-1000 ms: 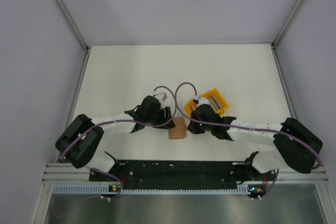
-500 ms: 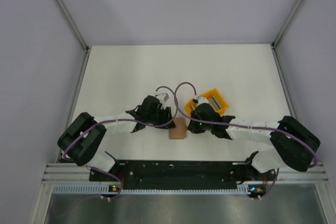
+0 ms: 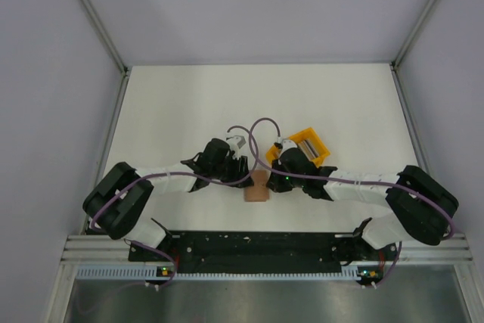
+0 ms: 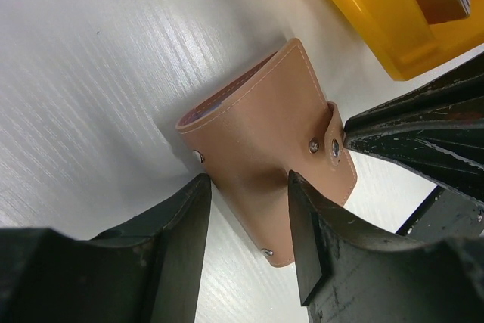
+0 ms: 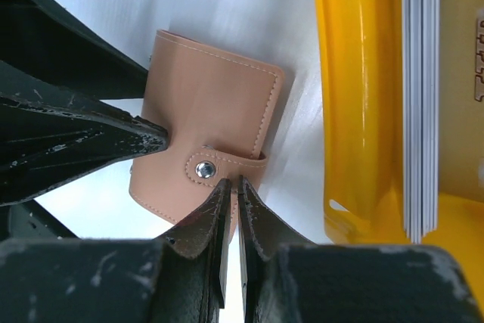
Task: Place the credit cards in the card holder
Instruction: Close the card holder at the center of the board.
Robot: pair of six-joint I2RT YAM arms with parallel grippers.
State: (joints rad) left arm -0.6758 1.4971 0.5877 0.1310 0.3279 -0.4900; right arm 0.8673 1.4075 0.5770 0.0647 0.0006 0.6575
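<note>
Straddling the card holder (image 4: pixel 265 119) w/ our L claw (image 4: pixel 249 178), we can't tell if it grips; R claw (image 5: pixel 229 183) clenched, tips at snap strap (image 5: pixel 236 165).

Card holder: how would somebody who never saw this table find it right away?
Look at the white table, near the edge by the arm bases, where the left gripper and right gripper meet. The card holder sits between them, beside the yellow tray. It is the only flat tan leather thing, with stitched edges and a strap with a small silver snap.
</note>
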